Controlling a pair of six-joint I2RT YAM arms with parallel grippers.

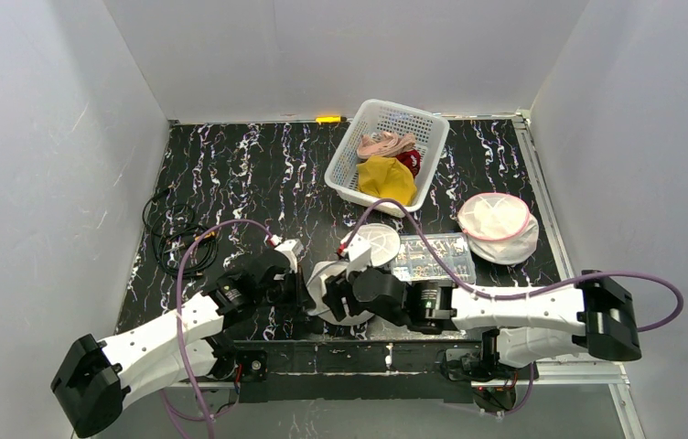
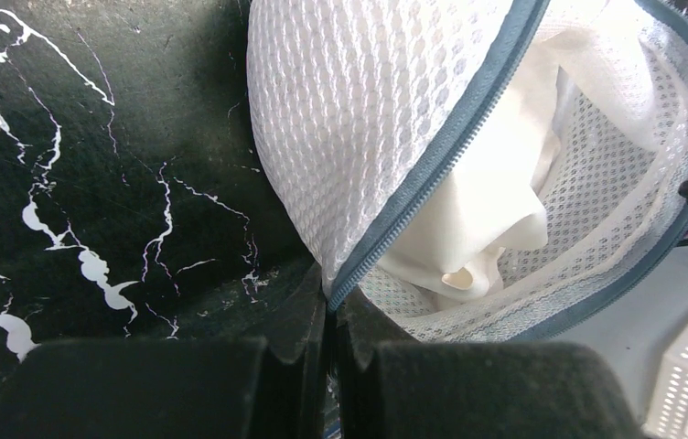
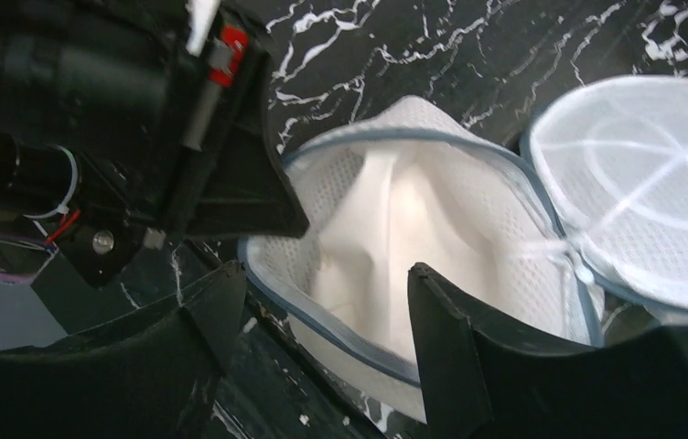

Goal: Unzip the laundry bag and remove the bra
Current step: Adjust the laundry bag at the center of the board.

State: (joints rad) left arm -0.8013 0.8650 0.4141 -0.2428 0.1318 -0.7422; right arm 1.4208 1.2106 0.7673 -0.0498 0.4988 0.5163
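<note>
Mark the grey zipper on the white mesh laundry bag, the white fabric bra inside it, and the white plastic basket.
Grey zipper (image 2: 439, 155): left wrist view, mid-tape.
White fabric bra (image 2: 478, 215): left wrist view, bulging fold.
White plastic basket (image 1: 346, 151): top external view, left wall.

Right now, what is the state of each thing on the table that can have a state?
laundry bag, unzipped, gaping open.
bra, white, not yet out, lies inside the bag.
left gripper, shut on the bag's zipper edge.
right gripper, open, at the bag's mouth.
basket, open-topped, holds clothes.
pink-rimmed bag, appears closed.
</note>
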